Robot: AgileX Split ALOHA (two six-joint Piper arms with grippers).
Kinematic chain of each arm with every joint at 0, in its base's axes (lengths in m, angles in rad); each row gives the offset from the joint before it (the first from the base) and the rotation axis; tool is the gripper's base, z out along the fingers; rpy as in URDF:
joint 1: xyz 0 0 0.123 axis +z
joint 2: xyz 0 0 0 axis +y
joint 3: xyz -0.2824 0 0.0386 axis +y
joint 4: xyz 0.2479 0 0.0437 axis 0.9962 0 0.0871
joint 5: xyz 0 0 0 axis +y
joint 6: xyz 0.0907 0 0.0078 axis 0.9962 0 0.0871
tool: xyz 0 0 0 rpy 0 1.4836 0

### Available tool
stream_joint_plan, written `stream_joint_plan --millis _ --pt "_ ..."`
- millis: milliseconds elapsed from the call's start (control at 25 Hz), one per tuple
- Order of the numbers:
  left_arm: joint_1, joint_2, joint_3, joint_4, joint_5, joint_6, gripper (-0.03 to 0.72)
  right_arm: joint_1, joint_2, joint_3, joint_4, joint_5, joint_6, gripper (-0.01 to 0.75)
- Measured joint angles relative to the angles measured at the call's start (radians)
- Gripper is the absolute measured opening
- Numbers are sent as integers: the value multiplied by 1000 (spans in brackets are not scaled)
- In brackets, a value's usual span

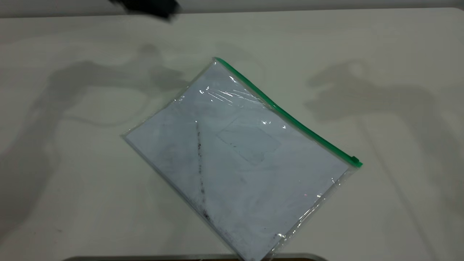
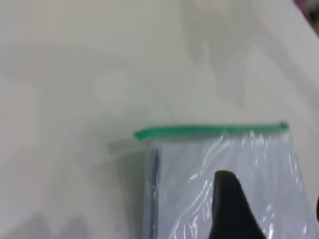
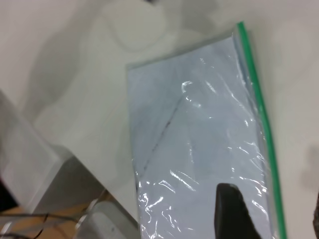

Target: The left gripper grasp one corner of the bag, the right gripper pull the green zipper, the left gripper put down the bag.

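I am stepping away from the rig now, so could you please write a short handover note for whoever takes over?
Left pincer: above the bag near the far end of the zipper, holding nothing; open.
Right pincer: above the bag beside the zipper edge, holding nothing; part open.
Large flat clear plastic bag with white paper inside lies flat and askew on the white table.
Narrow green zipper strip runs along its far long edge; the slider tab sits at the right-hand end.
Done: nothing yet.
Left: grasp a corner, pull the zipper, put the bag down.
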Motion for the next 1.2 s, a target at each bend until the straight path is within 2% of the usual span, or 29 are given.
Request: stream_joint_plan --millis 200,360,480,640,1000,1120,1200 --pt "88 -190 0 15 1 -172 456 33 -231 1 -72 13 122 425" --pt "103 -364 0 89 1 -355 432 72 -442 11 -164 23 183 425" --pt "102 -490 0 190 1 -451 427 78 -601 71 -240 23 238 425" --pt "102 -656 0 290 2 -513 426 78 -810 253 -365 23 307 425" --pt "102 -931 6 532 2 -727 426 78 -1176 811 -531 23 368 425" --pt "102 -1031 55 597 2 -787 426 78 -1237 972 -535 -4 423 425" --pt "102 -1105 146 609 2 -812 426 78 -1264 1064 -535 -49 453 425"
